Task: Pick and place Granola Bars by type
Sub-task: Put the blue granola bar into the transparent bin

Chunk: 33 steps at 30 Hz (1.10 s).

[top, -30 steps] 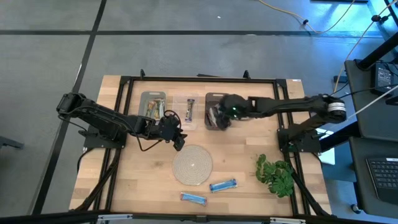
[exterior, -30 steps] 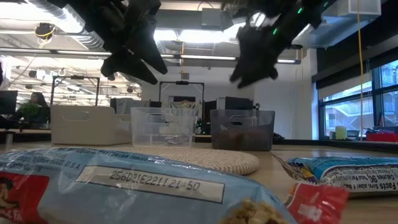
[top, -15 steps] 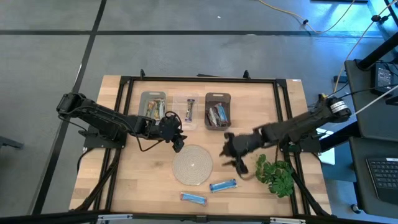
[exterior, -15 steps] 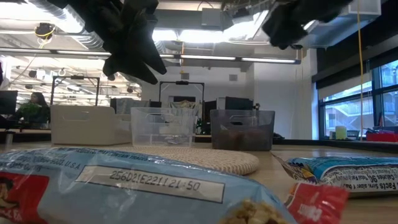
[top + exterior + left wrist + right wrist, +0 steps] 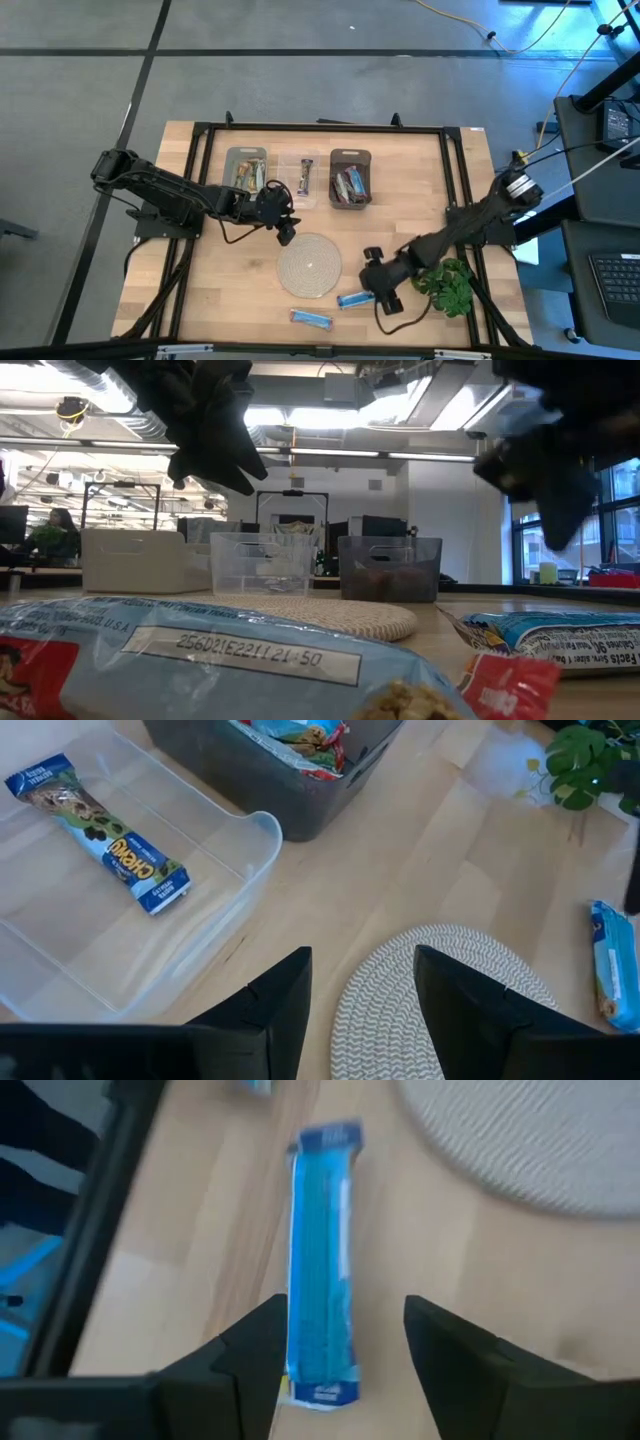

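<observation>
Two bright blue bars lie flat on the table near its front edge, one (image 5: 358,298) beside the round mat (image 5: 309,265), the other (image 5: 311,318) nearer the edge. My right gripper (image 5: 372,287) is open just above the first bar (image 5: 320,1320), one finger on either side of its near end, and I see no touch. My left gripper (image 5: 284,228) is open and empty above the mat's far edge (image 5: 440,990). The clear bin (image 5: 230,870) holds one blue-green bar (image 5: 110,830). The dark bin (image 5: 350,180) and the grey bin (image 5: 247,170) hold more bars.
A leafy green plant (image 5: 447,283) lies right beside my right arm, at the table's right front. The three bins stand in a row at the back. In the low view both blue bars (image 5: 200,650) fill the foreground, with the grippers (image 5: 540,470) above.
My right gripper has left the dark bin, gone toward the table's near edge and come down over the blue bar beside the mat. Both blue bars lie where they were.
</observation>
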Motion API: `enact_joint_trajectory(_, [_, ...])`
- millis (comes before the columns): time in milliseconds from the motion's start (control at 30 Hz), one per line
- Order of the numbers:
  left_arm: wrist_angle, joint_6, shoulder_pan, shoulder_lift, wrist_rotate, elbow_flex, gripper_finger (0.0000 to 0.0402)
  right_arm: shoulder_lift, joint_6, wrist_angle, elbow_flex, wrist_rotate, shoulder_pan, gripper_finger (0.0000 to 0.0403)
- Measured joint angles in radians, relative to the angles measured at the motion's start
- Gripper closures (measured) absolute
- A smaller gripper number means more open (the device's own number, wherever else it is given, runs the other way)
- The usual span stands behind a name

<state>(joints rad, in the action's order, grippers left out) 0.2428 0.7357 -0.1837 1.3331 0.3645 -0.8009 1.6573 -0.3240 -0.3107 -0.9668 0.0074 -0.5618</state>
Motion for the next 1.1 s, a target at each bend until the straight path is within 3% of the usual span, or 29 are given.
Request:
enact_joint_trajectory(233, [0.000, -0.025, 0.000, 0.000, 0.000, 0.000, 0.0233, 0.105, -0.060, 0.063, 0.000, 0.000, -0.040, 0.0198])
enact_joint_trajectory(700, [0.000, -0.025, 0.000, 0.000, 0.000, 0.000, 0.0233, 0.188, -0.088, 0.062, -0.004, 0.059, -0.049, 0.0203])
enact_joint_trajectory(1100, [0.000, -0.024, 0.000, 0.000, 0.000, 0.000, 0.0233, 0.174, -0.065, 0.052, -0.001, 0.078, -0.046, 0.0308])
